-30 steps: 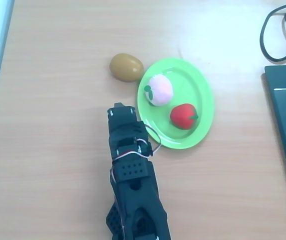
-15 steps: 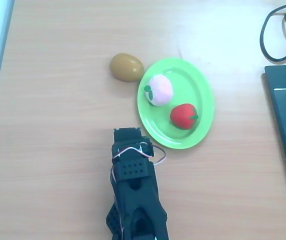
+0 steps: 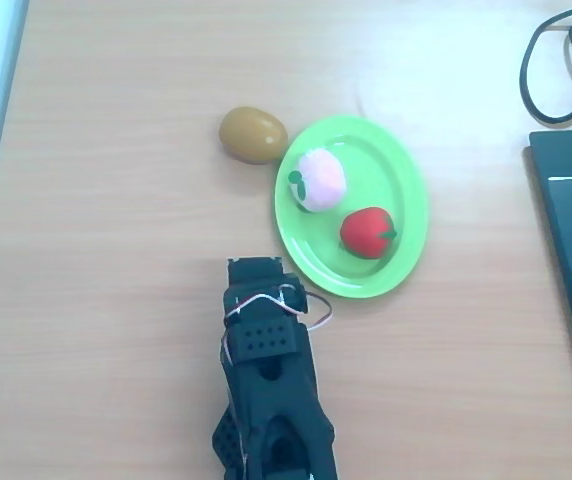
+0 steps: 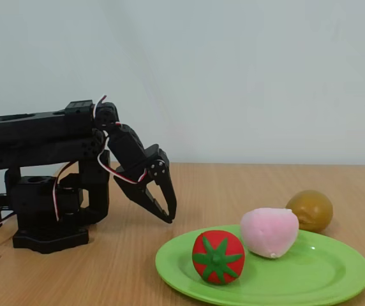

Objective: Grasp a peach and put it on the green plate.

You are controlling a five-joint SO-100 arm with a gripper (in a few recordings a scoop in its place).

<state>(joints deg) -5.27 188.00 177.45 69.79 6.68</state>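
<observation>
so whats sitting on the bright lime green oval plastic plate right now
Two toy fruits sit on the lime-green oval plate: the pale pink-and-white round peach and a red fruit with a green stem. The plate surface around them is bare.

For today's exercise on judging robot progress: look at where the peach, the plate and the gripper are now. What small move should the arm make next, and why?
Probably none beyond folding back to rest. The peach already sits on the green plate beside the red fruit, and the gripper hangs apart from the plate, holding nothing, so the placing looks done.
</observation>
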